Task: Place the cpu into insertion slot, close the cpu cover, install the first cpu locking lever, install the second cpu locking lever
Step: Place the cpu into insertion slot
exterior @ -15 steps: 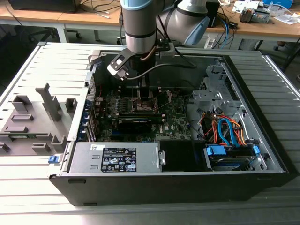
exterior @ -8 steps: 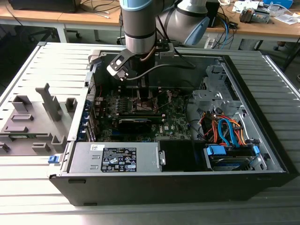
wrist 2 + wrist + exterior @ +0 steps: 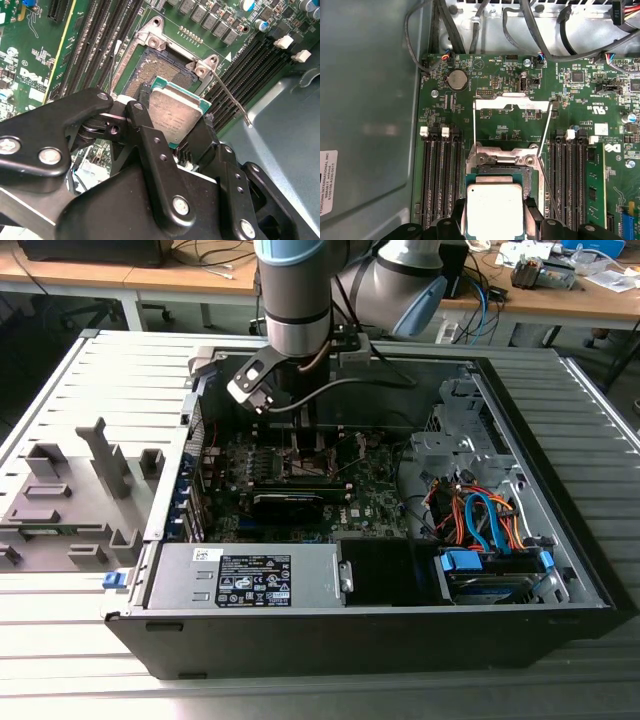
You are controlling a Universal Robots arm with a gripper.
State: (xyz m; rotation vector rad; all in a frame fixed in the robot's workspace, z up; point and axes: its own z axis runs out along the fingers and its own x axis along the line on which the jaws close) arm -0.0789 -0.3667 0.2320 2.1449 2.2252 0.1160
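Observation:
My gripper (image 3: 175,125) is shut on the cpu (image 3: 176,116), a flat square chip with a silver-grey top, pinched by its edges between the black fingers (image 3: 142,120). In both wrist views the cpu (image 3: 494,209) hangs low over the near edge of the insertion slot (image 3: 504,169), whose dark centre (image 3: 162,70) lies open inside the silver rim. The cpu cover (image 3: 512,103) stands flipped back beyond the socket. One thin locking lever (image 3: 231,95) sticks out free at the socket's side. In the exterior view the arm (image 3: 290,300) reaches down into the open computer case.
Black memory slots (image 3: 440,175) flank the socket on both sides. A black graphics card (image 3: 290,502), the power supply (image 3: 250,580) and a drive bay with orange and blue cables (image 3: 480,520) fill the case. A grey parts fixture (image 3: 70,500) lies at the exterior view's left.

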